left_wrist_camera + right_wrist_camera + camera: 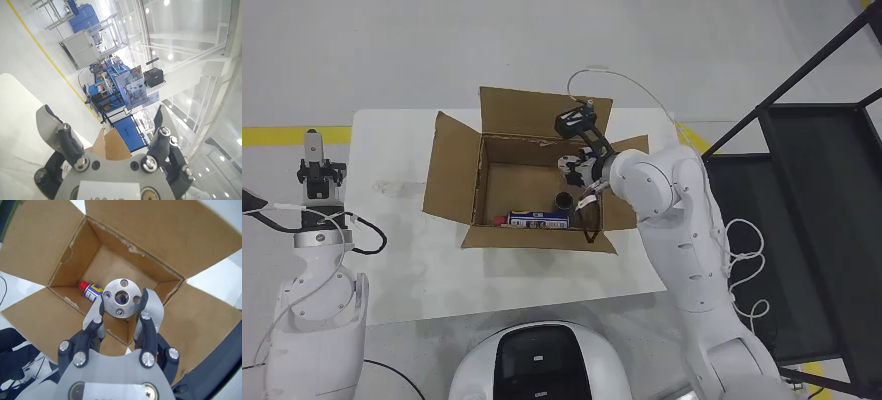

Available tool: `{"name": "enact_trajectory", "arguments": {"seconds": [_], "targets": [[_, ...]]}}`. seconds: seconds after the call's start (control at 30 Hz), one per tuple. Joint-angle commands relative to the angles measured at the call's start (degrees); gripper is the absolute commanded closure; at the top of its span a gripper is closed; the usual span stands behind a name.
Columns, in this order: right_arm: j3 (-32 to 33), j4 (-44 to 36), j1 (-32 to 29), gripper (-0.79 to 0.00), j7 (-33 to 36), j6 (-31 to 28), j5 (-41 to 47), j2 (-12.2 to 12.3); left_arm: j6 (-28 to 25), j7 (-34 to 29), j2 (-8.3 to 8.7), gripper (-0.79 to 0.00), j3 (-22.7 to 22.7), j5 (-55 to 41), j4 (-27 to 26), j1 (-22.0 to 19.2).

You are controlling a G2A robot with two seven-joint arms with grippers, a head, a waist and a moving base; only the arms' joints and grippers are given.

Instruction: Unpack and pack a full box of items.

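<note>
Right, my right gripper [122,303] hangs over the open box [542,110], jaws clamped on a metal flange [113,287]; a spray can [91,291] lies on the box floor below; my left gripper [103,108] gapes, well apart.

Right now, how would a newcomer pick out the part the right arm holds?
Find the open cardboard box on the white table. Over it, the right arm's jaws clamp a round silver flange with a centre bore and four bolt holes. The spray can below is blue and yellow, red-capped.
</note>
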Motion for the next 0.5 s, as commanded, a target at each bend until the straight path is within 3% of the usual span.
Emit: {"name": "enact_trajectory", "arguments": {"seconds": [0.0,0.23,0.47], "targets": [[-1.2,1.2,-1.4,0.0,-2.4,-0.1,-2.3,0.1,0.0,0.0,0.0,-0.785,0.0,0.0,0.0,0.0],[-2.7,3.3,-1.9,0.0,-5.8,0.4,-6.1,0.4,0.0,0.0,0.0,-0.785,0.0,0.0,0.0,0.0],[-0.2,1.8,-1.6,0.0,-5.1,0.4,-7.2,1.1,0.0,0.0,0.0,-0.785,0.0,0.0,0.0,0.0]]}}
